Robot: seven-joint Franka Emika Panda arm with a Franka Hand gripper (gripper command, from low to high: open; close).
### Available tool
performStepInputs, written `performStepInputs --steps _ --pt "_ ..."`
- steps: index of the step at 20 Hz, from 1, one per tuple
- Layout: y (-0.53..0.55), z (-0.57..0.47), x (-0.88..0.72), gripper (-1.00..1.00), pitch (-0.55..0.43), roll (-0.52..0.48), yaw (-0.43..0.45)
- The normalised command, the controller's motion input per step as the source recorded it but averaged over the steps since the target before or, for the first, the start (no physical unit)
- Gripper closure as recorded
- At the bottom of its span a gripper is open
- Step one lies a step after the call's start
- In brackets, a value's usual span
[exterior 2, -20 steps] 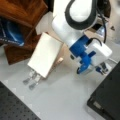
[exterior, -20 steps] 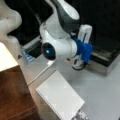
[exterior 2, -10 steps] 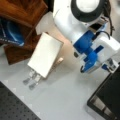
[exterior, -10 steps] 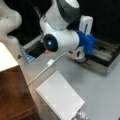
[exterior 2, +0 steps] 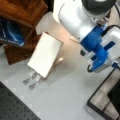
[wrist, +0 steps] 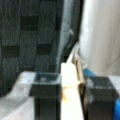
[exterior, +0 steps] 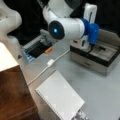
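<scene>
In the wrist view my gripper (wrist: 72, 93) is shut on a pale cream flat piece (wrist: 68, 82), which stands upright between the two black fingers (wrist: 46, 97). In both front views the blue-and-white hand (exterior: 88, 37) (exterior 2: 100, 56) hangs over an open grey box with a dark rim (exterior: 100, 58) (exterior 2: 103, 100). The hand's body hides the fingertips in one; in the other they are out of the picture. A white rectangular pad (exterior: 60, 97) (exterior 2: 45, 57) lies on the grey table, apart from the arm.
A white cable with a plug (exterior: 50, 62) runs across the table towards a dark tray (exterior: 37, 48), with an orange item (exterior: 48, 50) beside it. A brown wooden cabinet (exterior: 12, 95) (exterior 2: 22, 12) holds a blue book (exterior 2: 10, 32). Metal clips (exterior 2: 31, 80) lie at the pad's lower edge.
The arm has mainly risen, with a small shift sideways near the open box, keeping the pale piece in its grip.
</scene>
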Motion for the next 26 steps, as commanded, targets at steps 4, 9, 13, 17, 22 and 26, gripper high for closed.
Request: performStepInputs --steps 4,9,13,17,22,26 --pt "0.54 0.05 -0.43 1.00 0.070 -0.040 0.025" --pt "0.58 0.03 -0.44 1.00 0.074 -0.058 0.027" --pt "0.68 0.02 -0.44 1.00 0.065 -0.067 0.023" --pt "0.82 0.03 -0.47 1.00 0.052 -0.057 -0.014" --pt "0.97 0.03 -0.50 1.00 0.021 -0.145 -0.093" --pt "1.00 0.00 -0.54 1.00 -0.026 -0.201 -0.174"
